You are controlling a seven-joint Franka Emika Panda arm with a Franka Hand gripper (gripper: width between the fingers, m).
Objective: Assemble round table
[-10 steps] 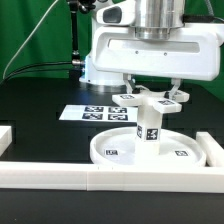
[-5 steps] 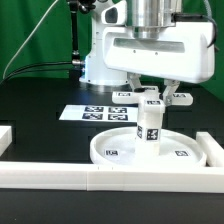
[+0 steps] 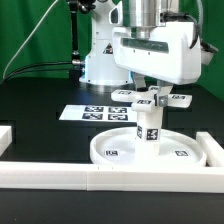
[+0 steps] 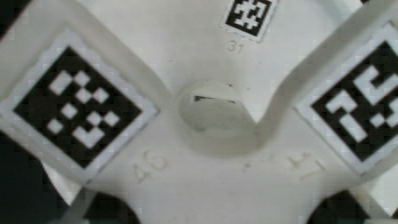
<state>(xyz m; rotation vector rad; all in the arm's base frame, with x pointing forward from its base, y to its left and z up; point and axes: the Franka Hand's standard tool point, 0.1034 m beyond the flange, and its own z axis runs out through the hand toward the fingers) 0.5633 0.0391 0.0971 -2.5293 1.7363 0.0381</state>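
Observation:
The round disc [image 3: 108, 152] lies on the black table near the front. The short thick post [image 3: 149, 126] stands upright at its middle. The four-armed cross piece [image 3: 124, 96] sits level on top of the post. My gripper [image 3: 152, 94] reaches straight down over it, with its fingers closed on the cross piece's hub. In the wrist view the cross piece [image 4: 199, 110] fills the picture, with tagged arms on both sides of its round hub. My fingertips do not show clearly there.
The marker board [image 3: 92, 113] lies flat behind the disc. A long white border bar [image 3: 90, 179] runs along the front, with another bar end at the exterior view's left [image 3: 5, 134] and one on the right [image 3: 214, 150]. The arm's white base [image 3: 98, 60] stands behind.
My hand has turned about its vertical axis over the post, and its body now faces more to the exterior view's left. The cross piece's arms have shifted slightly with it.

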